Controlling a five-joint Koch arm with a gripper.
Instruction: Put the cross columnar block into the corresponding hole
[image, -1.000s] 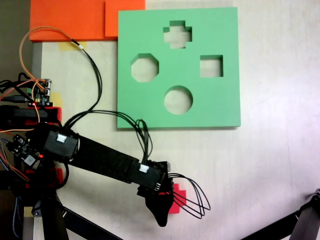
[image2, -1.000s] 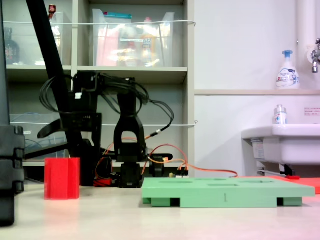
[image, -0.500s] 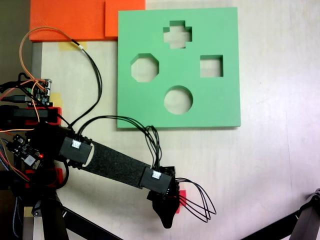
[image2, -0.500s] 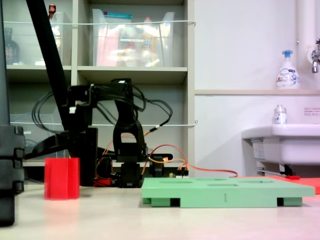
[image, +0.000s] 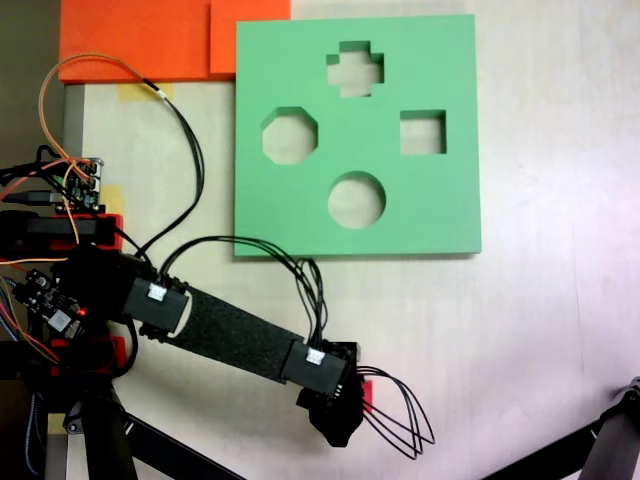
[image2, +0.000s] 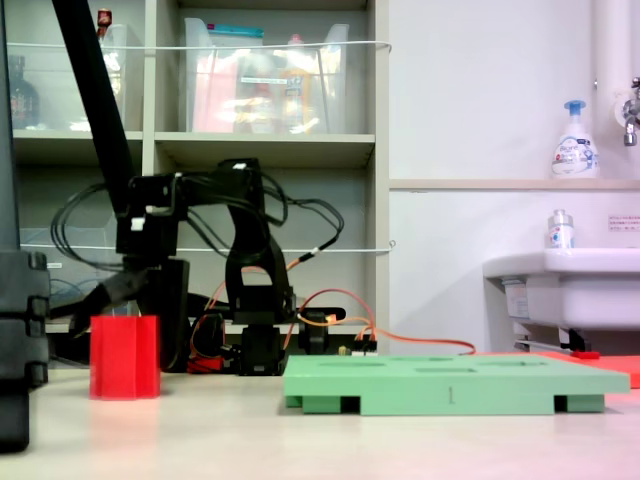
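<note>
Pick-up step: in the low side view the red block (image2: 124, 357) stands upright on the table at lower left, well apart from the green board (image2: 455, 384), with the gripper (image2: 118, 298) down at its upper part. From above, the gripper (image: 340, 425) covers most of the block (image: 366, 386) at bottom centre; whether its jaws are spread or clamped, I cannot tell. Next, I judge: seat the jaws around the block, lift, and carry it to the plus-shaped hole (image: 355, 69) at the board's top.
</note>
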